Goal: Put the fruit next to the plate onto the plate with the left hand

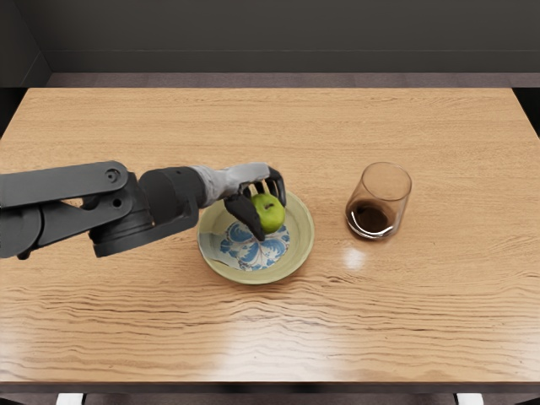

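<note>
A green apple (271, 214) is held over the upper part of a pale plate (299, 250) with a blue pattern, near the middle of the table. My left hand (261, 202) reaches in from the left and its dark fingers (246, 213) curl around the apple from above and from the near side. I cannot tell whether the apple touches the plate. The right arm does not show.
A brown-tinted glass (378, 201) with a dark bottom stands upright to the right of the plate. The wooden table (270, 329) stretches wide on all sides, with its far edge at the dark wall.
</note>
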Controlling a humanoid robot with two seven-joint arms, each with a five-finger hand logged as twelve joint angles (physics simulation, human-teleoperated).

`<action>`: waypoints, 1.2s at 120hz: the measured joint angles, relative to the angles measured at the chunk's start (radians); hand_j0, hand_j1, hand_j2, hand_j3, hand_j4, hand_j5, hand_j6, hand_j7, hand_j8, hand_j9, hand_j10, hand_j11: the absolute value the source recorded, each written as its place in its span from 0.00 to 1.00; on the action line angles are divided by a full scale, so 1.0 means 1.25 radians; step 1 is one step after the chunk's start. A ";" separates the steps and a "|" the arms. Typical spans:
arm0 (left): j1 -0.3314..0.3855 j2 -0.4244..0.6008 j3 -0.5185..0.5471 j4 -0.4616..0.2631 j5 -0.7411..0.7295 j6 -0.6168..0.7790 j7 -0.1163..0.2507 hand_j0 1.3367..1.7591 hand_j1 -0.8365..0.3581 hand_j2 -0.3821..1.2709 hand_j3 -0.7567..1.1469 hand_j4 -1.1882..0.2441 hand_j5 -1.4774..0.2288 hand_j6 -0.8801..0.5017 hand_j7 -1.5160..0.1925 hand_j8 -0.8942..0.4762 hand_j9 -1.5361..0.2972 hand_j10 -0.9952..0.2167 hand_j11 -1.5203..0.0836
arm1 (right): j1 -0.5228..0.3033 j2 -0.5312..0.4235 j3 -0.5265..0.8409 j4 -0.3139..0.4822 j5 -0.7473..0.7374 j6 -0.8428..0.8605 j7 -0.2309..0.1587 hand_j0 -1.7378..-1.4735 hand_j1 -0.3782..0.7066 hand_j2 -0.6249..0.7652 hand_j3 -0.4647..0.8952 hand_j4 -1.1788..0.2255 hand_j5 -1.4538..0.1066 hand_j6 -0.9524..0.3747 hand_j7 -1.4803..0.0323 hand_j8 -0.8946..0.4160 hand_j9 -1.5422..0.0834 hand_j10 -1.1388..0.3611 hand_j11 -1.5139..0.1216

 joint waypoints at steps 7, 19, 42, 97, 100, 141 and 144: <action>0.001 0.000 0.000 -0.001 0.000 0.001 0.000 0.73 0.39 0.50 0.40 0.56 0.14 0.54 0.18 0.54 0.18 0.45 0.22 | 0.000 0.000 0.000 0.000 0.000 0.000 0.000 0.30 0.03 0.45 0.34 0.84 0.93 0.72 0.98 0.68 0.95 0.76 0.93; 0.004 0.002 -0.005 -0.001 -0.012 0.020 0.000 0.74 0.46 0.43 0.40 0.54 0.28 0.48 0.31 0.48 0.30 0.45 0.35 | 0.000 0.000 0.000 0.000 0.000 0.000 0.000 0.30 0.03 0.45 0.34 0.84 0.93 0.72 0.98 0.68 0.95 0.76 0.93; 0.004 0.001 -0.010 -0.002 -0.023 0.071 0.000 0.75 0.75 0.31 0.40 0.69 0.61 0.55 0.64 0.56 0.60 0.65 0.69 | 0.000 0.000 0.000 0.000 0.000 -0.001 0.000 0.30 0.03 0.45 0.34 0.84 0.93 0.72 0.98 0.68 0.95 0.76 0.93; 0.294 0.536 -0.367 -0.010 -0.803 -0.453 0.000 0.76 0.95 0.24 0.40 0.80 0.83 0.62 0.85 0.63 0.80 0.79 0.91 | -0.001 0.000 0.007 0.001 0.002 0.002 0.000 0.30 0.03 0.45 0.34 0.84 0.93 0.72 0.98 0.68 0.95 0.76 0.93; 0.306 0.543 -0.374 0.000 -0.860 -0.477 0.000 0.76 0.95 0.24 0.40 0.81 0.83 0.62 0.85 0.63 0.80 0.79 0.91 | -0.001 0.000 0.007 0.001 0.002 0.003 0.000 0.30 0.03 0.45 0.34 0.84 0.93 0.72 0.98 0.68 0.95 0.76 0.93; 0.349 0.618 -0.391 0.096 -1.053 -0.561 0.000 0.76 0.97 0.23 0.40 0.82 0.85 0.63 0.87 0.64 0.82 0.81 0.93 | -0.004 0.000 0.007 0.003 0.002 0.007 0.000 0.30 0.03 0.45 0.34 0.84 0.93 0.72 0.98 0.68 0.95 0.76 0.93; 0.348 0.617 -0.390 0.097 -1.052 -0.561 0.000 0.76 0.97 0.23 0.40 0.82 0.85 0.63 0.87 0.64 0.82 0.81 0.93 | -0.004 0.000 0.007 0.003 0.002 0.007 0.000 0.30 0.03 0.45 0.34 0.84 0.93 0.72 0.98 0.68 0.95 0.76 0.93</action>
